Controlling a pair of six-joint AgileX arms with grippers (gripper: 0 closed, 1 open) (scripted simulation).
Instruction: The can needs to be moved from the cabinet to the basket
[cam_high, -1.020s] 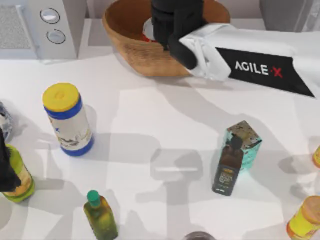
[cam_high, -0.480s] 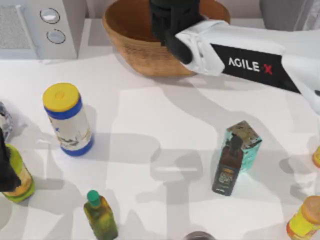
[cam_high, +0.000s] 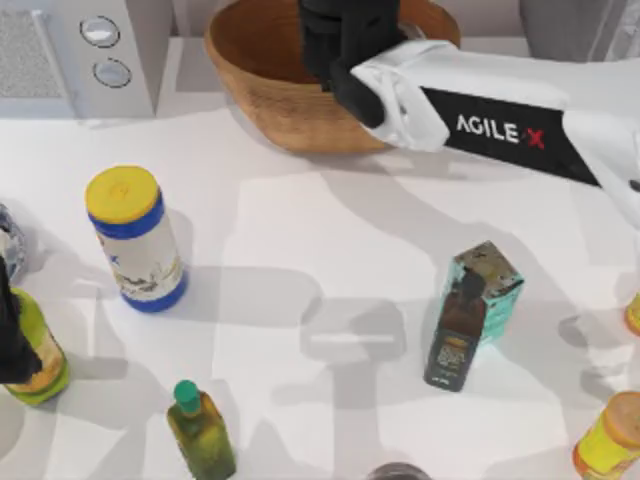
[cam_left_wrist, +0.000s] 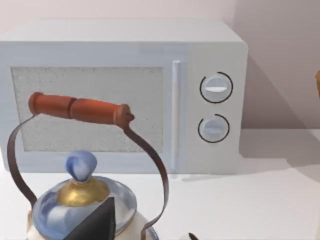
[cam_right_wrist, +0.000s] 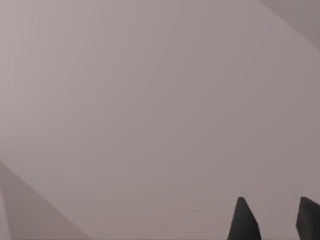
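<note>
The brown wicker basket stands at the back middle of the table. My right gripper hangs over its inside, and the white arm reaches in from the right. In the right wrist view the two dark fingertips stand apart with nothing between them, facing a plain wall. The can is hidden. The grey cabinet is at the back right corner. My left gripper is parked at the table's left edge; in the left wrist view its fingers are spread by a kettle.
A grey microwave with two knobs stands back left. A yellow-lidded, blue-banded cylinder, a green bottle, a dark bottle against a teal box, and an orange bottle are scattered over the table.
The right arm shifted toward the back and slightly left over the basket, then held still. A bit of red and white seen inside the basket a second ago is now covered.
</note>
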